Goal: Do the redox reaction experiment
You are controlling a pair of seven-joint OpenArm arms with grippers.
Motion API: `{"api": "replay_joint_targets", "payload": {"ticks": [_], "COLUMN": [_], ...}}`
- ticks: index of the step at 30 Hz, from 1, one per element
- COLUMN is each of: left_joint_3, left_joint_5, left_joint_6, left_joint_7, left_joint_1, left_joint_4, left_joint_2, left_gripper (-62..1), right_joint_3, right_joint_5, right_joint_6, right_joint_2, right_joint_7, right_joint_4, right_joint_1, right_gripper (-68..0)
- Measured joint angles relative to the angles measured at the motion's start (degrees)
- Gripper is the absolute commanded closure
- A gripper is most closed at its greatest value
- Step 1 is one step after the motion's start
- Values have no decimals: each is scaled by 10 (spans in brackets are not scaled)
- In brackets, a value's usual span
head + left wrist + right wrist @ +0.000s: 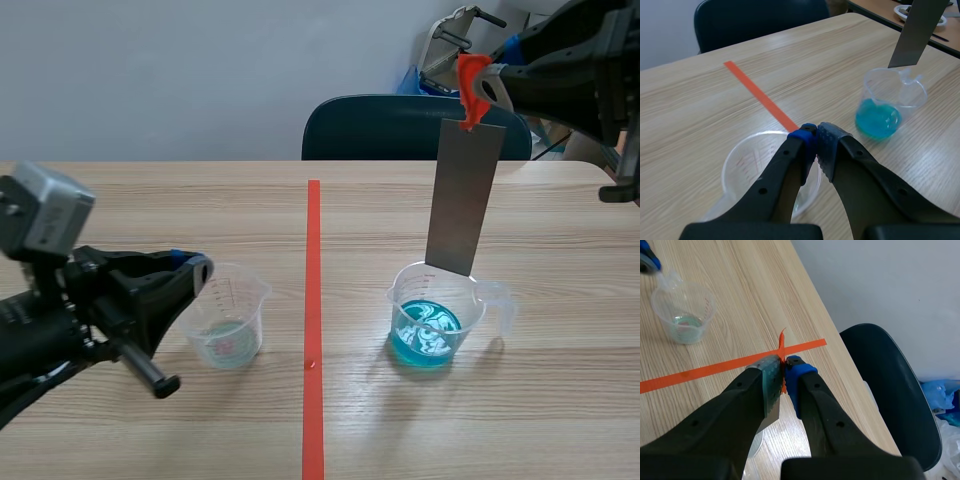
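Note:
A grey metal strip (463, 195) hangs upright from an orange-red clip (472, 85). My right gripper (482, 80) is shut on that clip (782, 352), high over the right side of the table. The strip's lower end (903, 59) is just above the rim of a clear beaker (440, 318) holding blue liquid (878, 119), clear of the liquid. Left of the tape stands a second clear beaker (230, 318) with a little clear liquid (684, 321). My left gripper (815, 134) is shut, its pads together, right over this beaker's rim (747, 145); whether it touches is unclear.
An orange-red tape line (313, 330) runs down the middle of the wooden table. A dark blue chair (400, 128) stands at the far edge. Behind it at the right lie a blue bag and metal gear (455, 35).

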Motion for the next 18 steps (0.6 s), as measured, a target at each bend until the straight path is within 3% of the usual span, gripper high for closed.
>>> {"api": "replay_joint_targets", "payload": {"ticks": [5,11,18], "left_joint_3": [103,208,273], "left_joint_5": [1,20,28], "left_joint_6": [19,42,54], "left_joint_7": [-1,-9,-26], "left_joint_1": [-118,-231,-310], "left_joint_4": [-89,-195,-285], "left_joint_2": [6,45,109], "left_gripper": [-23,-23,-23], "right_joint_3": [0,0,0], "right_joint_5": [0,0,0], "right_joint_6": [0,0,0], "right_joint_2": [0,0,0], "right_joint_7": [0,0,0], "right_joint_4": [0,0,0], "right_joint_1": [0,0,0], "right_gripper": [-8,-8,-8]}}
